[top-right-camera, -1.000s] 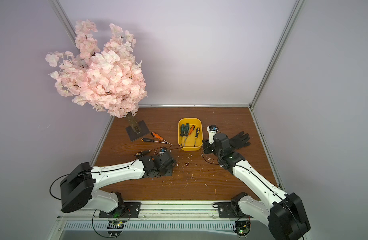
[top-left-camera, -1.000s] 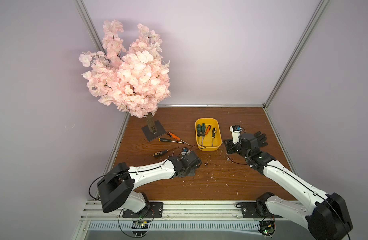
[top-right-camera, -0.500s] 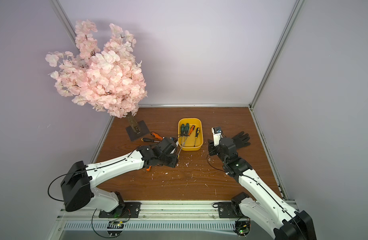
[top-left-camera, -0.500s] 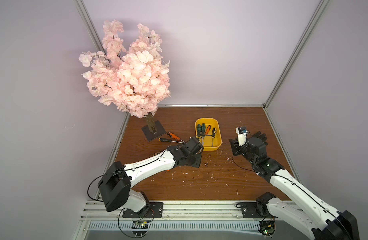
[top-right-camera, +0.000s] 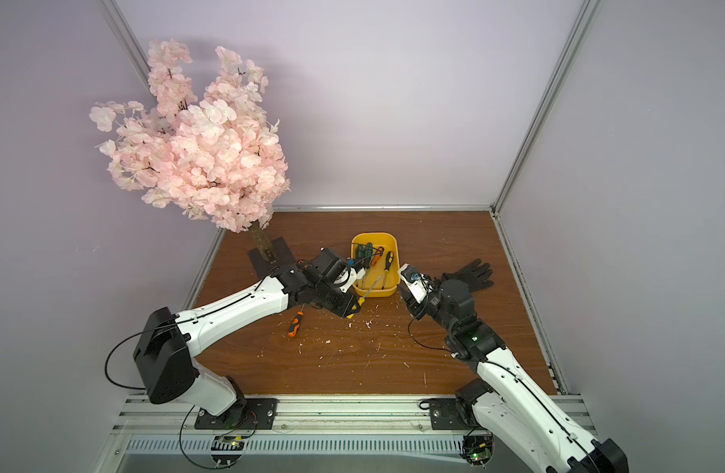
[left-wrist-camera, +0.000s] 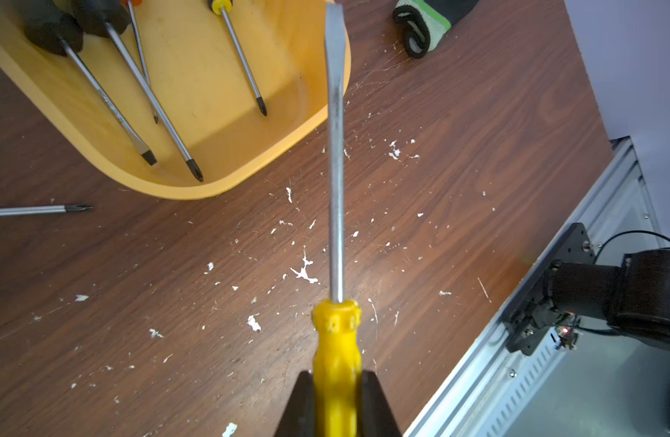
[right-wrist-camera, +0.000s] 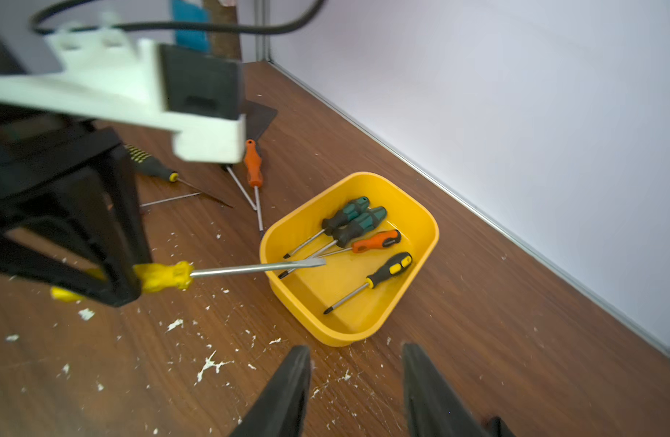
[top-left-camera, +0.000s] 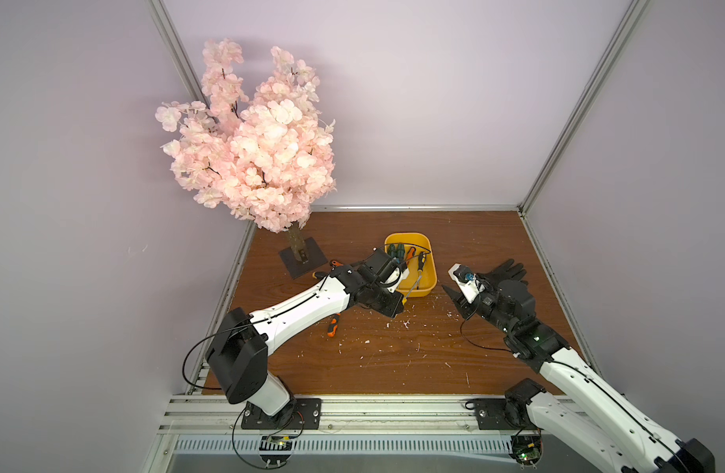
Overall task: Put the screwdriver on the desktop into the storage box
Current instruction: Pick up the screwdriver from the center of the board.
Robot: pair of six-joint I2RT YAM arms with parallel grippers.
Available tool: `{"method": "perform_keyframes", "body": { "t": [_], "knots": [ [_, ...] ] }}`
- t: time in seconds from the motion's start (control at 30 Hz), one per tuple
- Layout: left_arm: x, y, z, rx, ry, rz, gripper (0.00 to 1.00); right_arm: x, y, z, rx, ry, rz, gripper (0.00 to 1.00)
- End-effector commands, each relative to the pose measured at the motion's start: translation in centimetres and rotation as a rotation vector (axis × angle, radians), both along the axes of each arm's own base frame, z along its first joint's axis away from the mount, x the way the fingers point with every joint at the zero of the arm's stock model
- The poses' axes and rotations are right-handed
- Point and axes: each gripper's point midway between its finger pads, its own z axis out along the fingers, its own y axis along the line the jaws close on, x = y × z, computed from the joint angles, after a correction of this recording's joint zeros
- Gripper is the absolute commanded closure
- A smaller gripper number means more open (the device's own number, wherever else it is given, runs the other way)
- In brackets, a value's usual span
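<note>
My left gripper (left-wrist-camera: pixel 337 380) is shut on the yellow handle of a flat-blade screwdriver (left-wrist-camera: pixel 335 159), held above the desktop (top-left-camera: pixel 393 360). The screwdriver's blade (right-wrist-camera: pixel 250 269) points at the yellow storage box (right-wrist-camera: pixel 348 336), and its tip hangs over the near rim. Both top views show this left gripper (top-left-camera: pixel 397 308) (top-right-camera: pixel 352 310) just left of the storage box (top-left-camera: pixel 410 237) (top-right-camera: pixel 373 236). Several screwdrivers lie inside the box. My right gripper (right-wrist-camera: pixel 356 350) (top-left-camera: pixel 455 299) stands open and empty over the desktop, right of the box.
An orange-and-black screwdriver (top-left-camera: pixel 333 326) lies on the desktop under my left arm. An orange one (right-wrist-camera: pixel 253 166) and a black one (right-wrist-camera: pixel 152 166) lie near the tree's dark base (top-left-camera: pixel 303 262). A black glove (top-left-camera: pixel 504 270) lies at the right. White flecks litter the board.
My left arm has lifted and swung toward the box with the yellow screwdriver in its jaws. The right gripper has risen a little and its jaws have spread wider.
</note>
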Motion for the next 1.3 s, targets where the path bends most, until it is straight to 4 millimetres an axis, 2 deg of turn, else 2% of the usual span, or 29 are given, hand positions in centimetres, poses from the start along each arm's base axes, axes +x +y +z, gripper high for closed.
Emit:
{"method": "perform_keyframes", "body": {
  "t": [0.0,0.13,0.3,0.6,0.87,1.27],
  "knots": [
    [-0.5,-0.1,2.0,-0.053,0.002,-0.068,0.96,-1.3,2.3,2.1,-0.081,-0.13,0.181,0.52],
    [-1.0,-0.3,3.0,-0.08,-0.002,-0.099,0.95,-2.7,3.7,1.4,-0.175,-0.193,0.3,0.52],
    [-1.5,-0.6,3.6,-0.111,0.01,-0.121,0.95,-3.7,5.3,1.7,-0.261,-0.277,0.385,0.5],
    [-2.5,-1.0,4.5,-0.16,0.038,-0.151,0.95,-4.5,7.1,1.0,-0.405,-0.352,0.487,0.5],
    [-3.1,-1.0,5.0,-0.184,0.056,-0.16,0.95,-3.9,7.3,-0.5,-0.523,-0.359,0.502,0.5],
    [-4.0,-0.9,5.1,-0.201,0.074,-0.179,0.95,-2.9,8.6,0.0,-0.554,-0.417,0.471,0.5]
  ]
}}
